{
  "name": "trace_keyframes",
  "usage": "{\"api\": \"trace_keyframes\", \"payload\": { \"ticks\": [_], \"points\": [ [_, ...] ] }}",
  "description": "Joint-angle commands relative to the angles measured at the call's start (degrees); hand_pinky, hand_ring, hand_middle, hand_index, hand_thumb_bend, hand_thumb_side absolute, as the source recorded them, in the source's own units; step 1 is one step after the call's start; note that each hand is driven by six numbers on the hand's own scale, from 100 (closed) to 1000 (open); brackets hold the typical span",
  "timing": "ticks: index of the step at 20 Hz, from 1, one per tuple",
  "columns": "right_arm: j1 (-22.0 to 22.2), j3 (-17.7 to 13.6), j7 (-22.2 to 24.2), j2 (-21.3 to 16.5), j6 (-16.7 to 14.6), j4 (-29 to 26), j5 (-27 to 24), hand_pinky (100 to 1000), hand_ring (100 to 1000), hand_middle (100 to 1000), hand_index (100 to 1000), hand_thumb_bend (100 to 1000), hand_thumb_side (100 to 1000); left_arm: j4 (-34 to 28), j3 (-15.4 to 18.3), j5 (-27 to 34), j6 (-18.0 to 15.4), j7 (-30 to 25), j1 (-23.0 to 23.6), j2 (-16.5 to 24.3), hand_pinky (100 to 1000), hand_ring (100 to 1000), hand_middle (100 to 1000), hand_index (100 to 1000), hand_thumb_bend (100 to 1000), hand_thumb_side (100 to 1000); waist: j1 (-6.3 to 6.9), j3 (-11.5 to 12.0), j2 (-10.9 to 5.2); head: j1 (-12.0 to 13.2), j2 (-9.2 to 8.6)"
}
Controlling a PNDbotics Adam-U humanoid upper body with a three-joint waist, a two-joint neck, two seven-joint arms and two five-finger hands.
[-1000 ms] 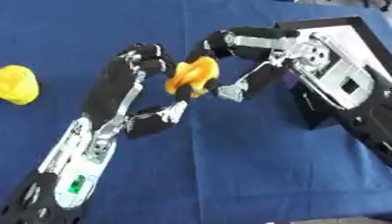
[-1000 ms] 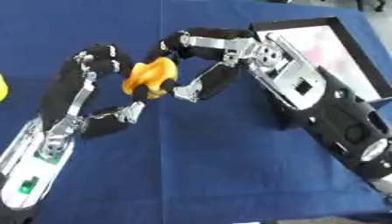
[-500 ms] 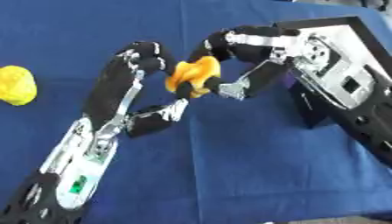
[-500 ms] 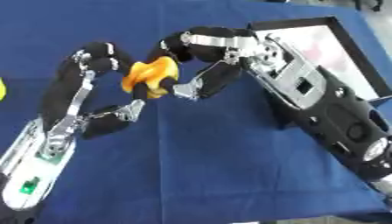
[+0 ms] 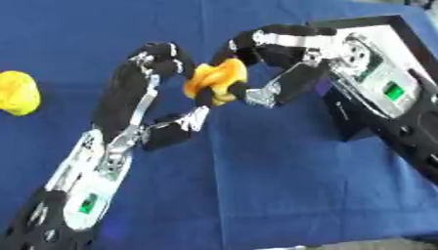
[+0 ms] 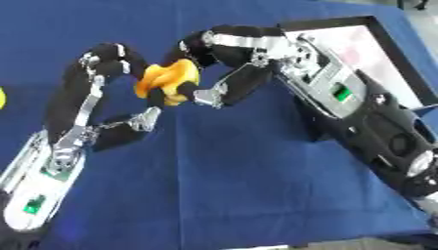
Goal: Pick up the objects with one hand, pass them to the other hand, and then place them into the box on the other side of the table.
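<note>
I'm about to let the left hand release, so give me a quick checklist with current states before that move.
1. Right hand curled round the orange toy: ok.
2. Left hand touching the toy: ok, fingers curled at its left side.
3. Toy off the blue table: ok, held between both hands.
4. Box on the robot's right: ok, partly behind the right arm.
5. Room in the box: cannot tell, only part of its pale floor shows.
6. Yellow object out of the way: ok, far left.
</note>
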Motion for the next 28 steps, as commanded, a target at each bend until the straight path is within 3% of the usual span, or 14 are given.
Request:
{"api": "trace_keyframes", "payload": {
  "ticks": [1, 2, 4, 10, 17, 28],
  "points": [
    [-0.2, -0.5, -0.3, -1.2, 0.0, -1.6, -1.1, 675, 797, 526, 701, 100, 198, -0.4, 0.6, 0.1, -0.1, 0.7, -1.1, -0.7, 779, 612, 588, 697, 431, 312, -0.43, -0.2, -0.86, -0.3, -0.32],
    [-0.1, -0.5, -0.4, -1.3, 0.0, -1.7, -1.2, 675, 797, 526, 700, 100, 198, -0.3, 0.6, 0.1, -0.2, 0.8, -1.1, -0.6, 783, 623, 604, 724, 505, 400, -0.42, -0.2, -0.88, -0.3, -0.34],
    [0.0, -0.6, -0.6, -1.4, 0.0, -1.8, -1.4, 674, 796, 526, 700, 100, 198, -0.1, 0.5, 0.0, -0.4, 1.0, -1.0, -0.7, 786, 636, 618, 763, 555, 494, -0.41, -0.2, -0.92, -0.3, -0.33],
    [0.2, -0.7, -1.0, -1.5, 0.2, -1.8, -1.4, 670, 794, 524, 697, 100, 198, 0.4, 0.7, 0.8, -1.3, 2.3, -0.9, -0.8, 792, 657, 639, 805, 616, 668, -0.37, -0.3, -1.01, -0.4, -0.43],
    [0.7, -1.3, -2.0, -1.8, -0.1, -1.7, -1.7, 670, 796, 525, 698, 100, 198, 0.8, 0.8, 1.0, -1.1, 3.6, -0.6, -0.7, 789, 660, 639, 802, 616, 658, -0.27, -0.5, -1.21, -0.3, -0.14],
    [5.5, -4.5, -8.7, -4.5, -2.2, -3.9, -3.7, 675, 803, 528, 698, 100, 208, 1.6, 1.3, 2.7, 0.4, 4.5, 1.7, 0.9, 780, 636, 621, 768, 460, 544, 0.75, -2.7, -3.6, -0.5, 1.79]
  ]
}}
